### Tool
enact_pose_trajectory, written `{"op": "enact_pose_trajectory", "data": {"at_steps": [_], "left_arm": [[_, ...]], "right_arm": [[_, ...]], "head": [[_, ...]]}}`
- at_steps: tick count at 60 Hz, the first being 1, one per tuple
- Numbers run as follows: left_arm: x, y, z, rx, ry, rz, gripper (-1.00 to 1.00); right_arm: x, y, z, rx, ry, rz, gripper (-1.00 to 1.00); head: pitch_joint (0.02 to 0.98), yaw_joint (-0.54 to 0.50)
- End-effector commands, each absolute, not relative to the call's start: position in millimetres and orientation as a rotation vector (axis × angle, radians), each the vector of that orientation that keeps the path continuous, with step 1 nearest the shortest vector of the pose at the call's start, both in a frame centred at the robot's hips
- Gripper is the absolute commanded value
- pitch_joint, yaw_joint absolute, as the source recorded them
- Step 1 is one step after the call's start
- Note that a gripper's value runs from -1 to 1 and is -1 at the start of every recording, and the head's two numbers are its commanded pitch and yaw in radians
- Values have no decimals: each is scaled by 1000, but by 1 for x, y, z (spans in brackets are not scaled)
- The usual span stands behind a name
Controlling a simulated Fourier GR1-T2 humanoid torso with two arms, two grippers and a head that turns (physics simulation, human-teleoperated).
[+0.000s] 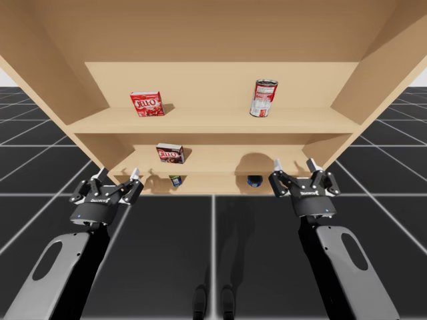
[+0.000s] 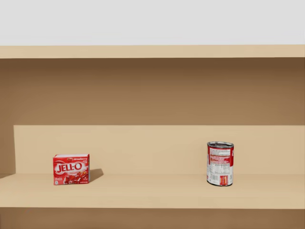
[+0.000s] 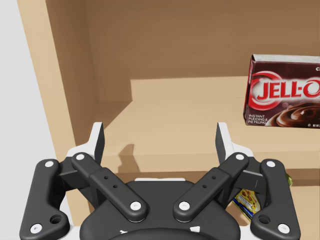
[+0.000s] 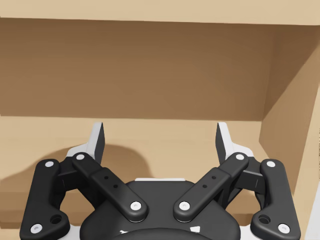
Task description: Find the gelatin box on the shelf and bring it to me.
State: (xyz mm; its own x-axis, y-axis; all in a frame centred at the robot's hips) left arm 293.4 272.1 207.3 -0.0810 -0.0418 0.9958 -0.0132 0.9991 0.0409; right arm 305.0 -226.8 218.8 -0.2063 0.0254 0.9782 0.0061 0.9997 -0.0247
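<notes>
A small red box (image 1: 147,104) (image 2: 71,169) stands upright at the left of the upper shelf. A dark brown-and-red box (image 1: 170,154) (image 3: 283,91) stands on the middle shelf, ahead of my left gripper and off to its right side. My left gripper (image 1: 117,176) (image 3: 160,141) hangs open in front of the shelf's lower left corner, holding nothing. My right gripper (image 1: 293,165) (image 4: 160,140) is open too, in front of the lower right part of the shelf, facing a bare shelf board.
A red-and-white can (image 1: 263,98) (image 2: 220,163) stands at the right of the upper shelf. Two small cans (image 1: 175,180) (image 1: 254,180) sit on the lowest level. The wooden shelf's side walls (image 1: 47,73) flare outward; dark gridded floor (image 1: 213,253) lies in front.
</notes>
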Motion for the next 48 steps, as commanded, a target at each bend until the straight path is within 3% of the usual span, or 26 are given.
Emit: {"op": "enact_pose_trajectory", "data": {"at_steps": [1, 16, 40, 48], "left_arm": [[293, 272, 207, 40, -1650, -25, -1000], [293, 272, 206, 34, -1645, -26, -1000], [294, 272, 206, 18, -1635, -23, -1000], [288, 266, 213, 0, -1643, -18, -1000]], "right_arm": [[304, -229, 218, -22, -1791, -37, -1000], [306, -230, 219, 5, -1758, -23, -1000], [307, -229, 218, 9, -1750, -13, -1000], [307, -229, 217, 10, -1747, -14, -1000]], "head": [[79, 13], [150, 38], [295, 312], [299, 325]]}}
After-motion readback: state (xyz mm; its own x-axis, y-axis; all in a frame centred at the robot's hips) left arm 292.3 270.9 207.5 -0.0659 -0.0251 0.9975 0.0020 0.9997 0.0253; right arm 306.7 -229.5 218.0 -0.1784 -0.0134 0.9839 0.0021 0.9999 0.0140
